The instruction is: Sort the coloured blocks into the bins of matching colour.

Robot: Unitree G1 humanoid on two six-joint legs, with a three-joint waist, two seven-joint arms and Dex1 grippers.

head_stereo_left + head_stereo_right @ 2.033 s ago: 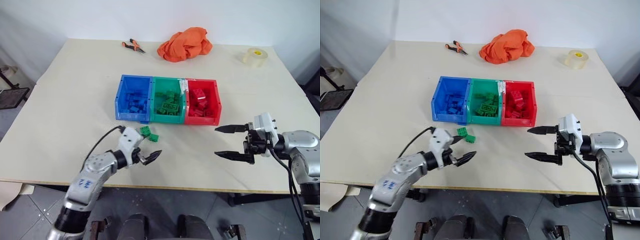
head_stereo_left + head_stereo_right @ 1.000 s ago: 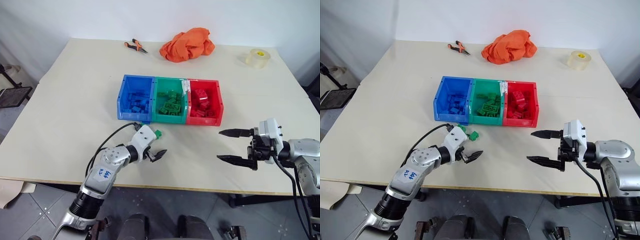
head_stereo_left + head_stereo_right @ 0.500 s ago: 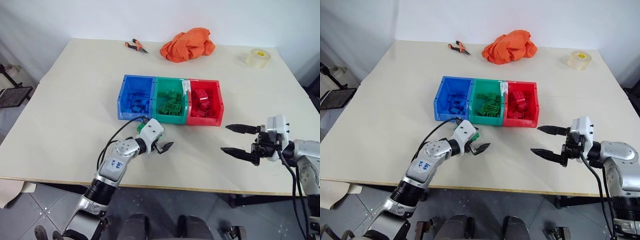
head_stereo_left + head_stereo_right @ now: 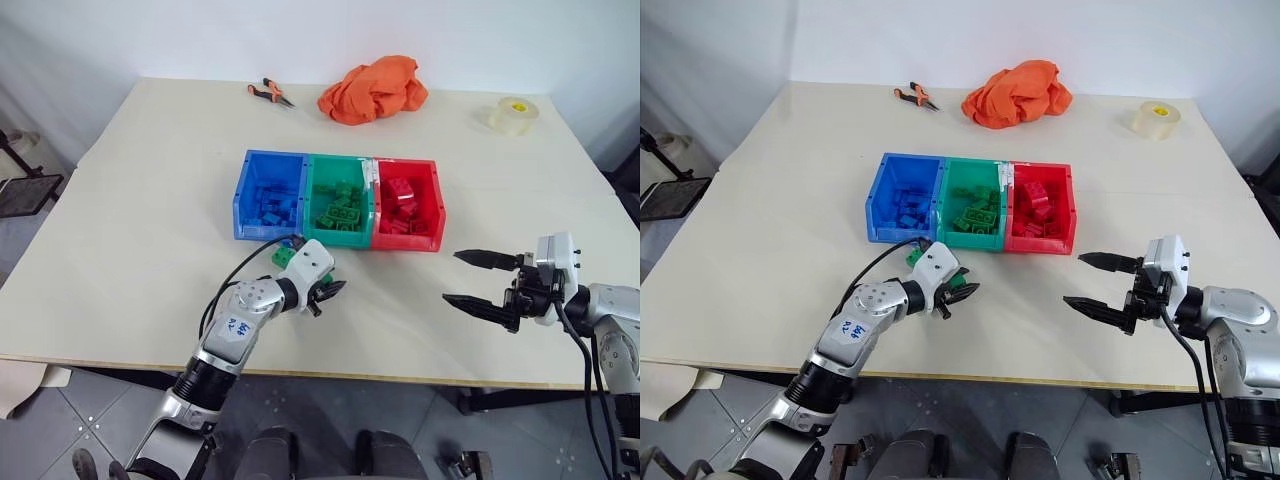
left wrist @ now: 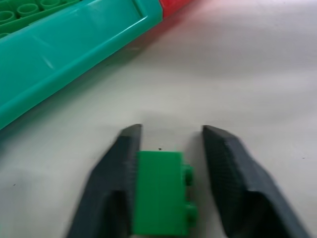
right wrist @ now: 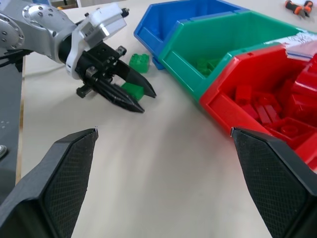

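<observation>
Standing on grey floor tiles, the beige table (image 4: 150, 180) carries three joined plastic bins (image 4: 338, 200) at frame centre. Below them, the left gripper (image 5: 171, 163) brackets a small green studded brick (image 5: 161, 191), jaws not quite pinching. At lower right, the right gripper (image 4: 482, 281) gapes wide, empty.

- We make out handwritten dark marks on a small white label (image 4: 235, 327) stuck to the left forearm; they look like digits, but we cannot read them with confidence.
- We see a pale strip (image 4: 376, 171) along the partition between the green bin (image 4: 340, 238) and the red bin (image 4: 407, 243), with faint marks too small for us to read.
- We find no other readable text, brand or number on the tape roll (image 4: 511, 114), the pliers (image 4: 268, 93) or the table (image 4: 140, 200).
</observation>
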